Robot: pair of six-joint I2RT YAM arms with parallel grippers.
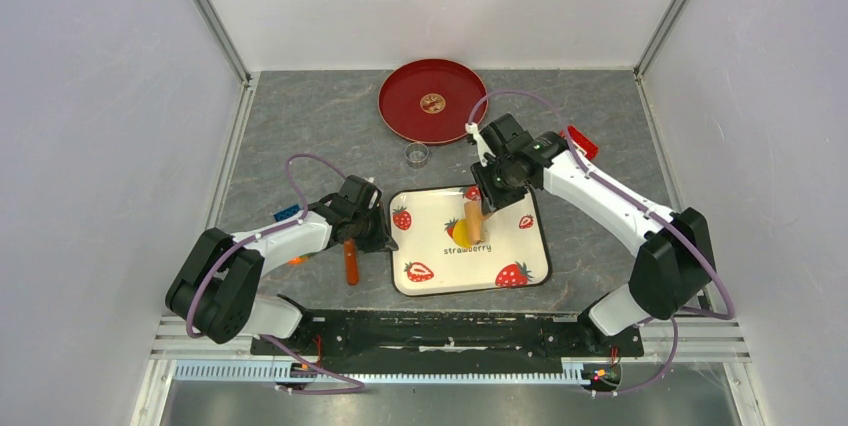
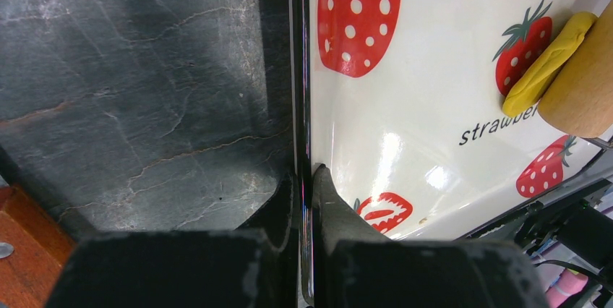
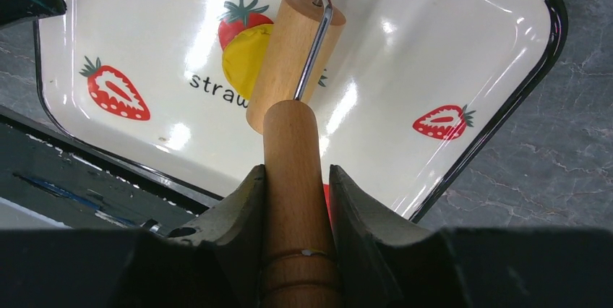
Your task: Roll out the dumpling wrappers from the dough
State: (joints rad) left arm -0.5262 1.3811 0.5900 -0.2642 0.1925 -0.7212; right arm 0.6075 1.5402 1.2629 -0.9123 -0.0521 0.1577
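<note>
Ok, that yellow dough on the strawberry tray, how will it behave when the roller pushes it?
Probably soft: the dough looks squashed flat against the roller. It could slide or stick on the glossy tray; I can't tell which. Flattened like that, it likely won't roll.

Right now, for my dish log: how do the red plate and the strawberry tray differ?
The red plate is round with a gold emblem at its centre; the strawberry tray is squarish, cream and printed. The plate stands untouched at the far side; the left gripper clamps the tray's edge. Both are shallow rimmed dishes.
</note>
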